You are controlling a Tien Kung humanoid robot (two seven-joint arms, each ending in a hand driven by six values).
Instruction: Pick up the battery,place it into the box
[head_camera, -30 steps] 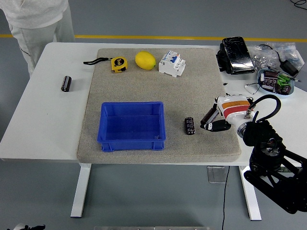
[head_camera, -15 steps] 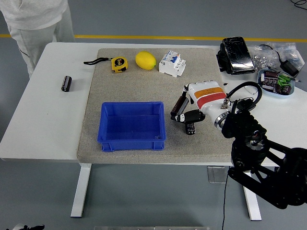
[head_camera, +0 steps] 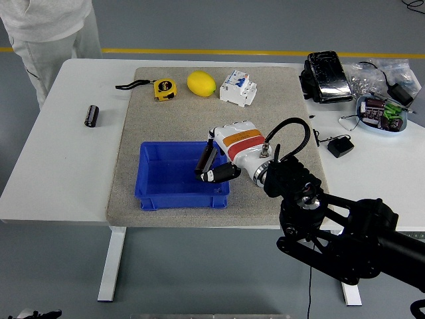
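Right hand (head_camera: 214, 166) hangs over the rt end of the blue box (head_camera: 154, 193), fingers (head_camera: 206, 158) curled w/ thumb tucked under, clenched on what looks like the battery (head_camera: 211, 175). Most of it shows between the fingers and thumb, but it's dark against dark fingers, so hard to separate; I judge it's held, not seen clean. Hand sits above the box's rt wall and inner floor, not down in it. Progress, as I read it: pick-up done, carry approx done, release not yet done. What's left is to lower a bit, let go so the battery drops inside the walls, then pull the arm clear. Box interior is bare wherever it shows, i.e. left and centre; the rt part is hidden under the hand. Box stands on the grey mat (head_camera: 166, 106), near its front edge. Another small black cylinder (head_camera: 91, 115), prob. a 2nd battery, lies on the white table (head_camera: 60, 166) left of the mat, well apart from the box and untouched. Other container: small blue dish (head_camera: 366, 121) at far rt, holding a jumble of small parts, dark and green, too small to name. Along the mat's far edge are a tape measure (head_camera: 164, 88), lemon (head_camera: 201, 84) and circuit breaker (head_camera: 238, 87), none in any container. Left arm is just visible at the bottom left edge.
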